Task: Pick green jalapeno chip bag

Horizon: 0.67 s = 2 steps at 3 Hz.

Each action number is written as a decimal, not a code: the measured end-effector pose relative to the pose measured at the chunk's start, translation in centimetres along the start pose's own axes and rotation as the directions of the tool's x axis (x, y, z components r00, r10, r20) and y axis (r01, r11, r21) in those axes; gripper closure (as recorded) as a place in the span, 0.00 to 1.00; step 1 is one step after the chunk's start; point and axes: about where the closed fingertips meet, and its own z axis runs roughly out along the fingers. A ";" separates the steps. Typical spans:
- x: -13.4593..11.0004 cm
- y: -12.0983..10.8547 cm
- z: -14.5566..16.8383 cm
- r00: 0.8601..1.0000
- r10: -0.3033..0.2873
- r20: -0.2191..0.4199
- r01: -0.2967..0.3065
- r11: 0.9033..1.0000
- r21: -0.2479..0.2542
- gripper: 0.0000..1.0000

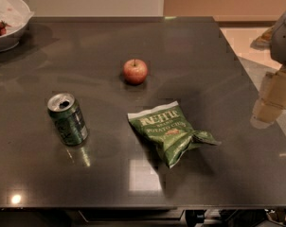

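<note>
Right now the green chip bag (170,130) is lying flat on the dark table (218,56), on the near side of the apple (135,71) and a little to the right of it, not touching it. Its pale top edge is pointing back toward the apple, and its lower end is bunching into a crumpled tail that is trailing off to the right, away from the apple.

The gripper (271,103) is hanging at the table's right side, well to the right of the apple and well apart from the bag, touching nothing. It is fully open.

A green soda can (68,119) is standing to the near left of the apple, clear of the bag. A white bowl (8,18) is sitting far to the apple's left, at the back corner.

Judging by its look, the bag is going to be light, soft and puffy. Its glossy film is likely slippery, and the chips inside are likely to crush under a hard squeeze. Pressed from above, it is probably going to flatten or skid on the smooth tabletop. The most promising hold is looking like the middle of the body, taken across its narrower width from above and closed gently so the film is gathering rather than slipping. The crumpled tail is offering a firmer pinch, though the bag would be dangling from it.
</note>
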 end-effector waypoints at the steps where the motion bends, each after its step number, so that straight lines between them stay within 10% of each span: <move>1: 0.0 0.0 0.0 1.000 0.000 0.000 0.000 1.000 0.000 0.00; 2: -1.4 0.5 1.2 0.999 -0.018 0.044 0.019 1.000 -0.020 0.00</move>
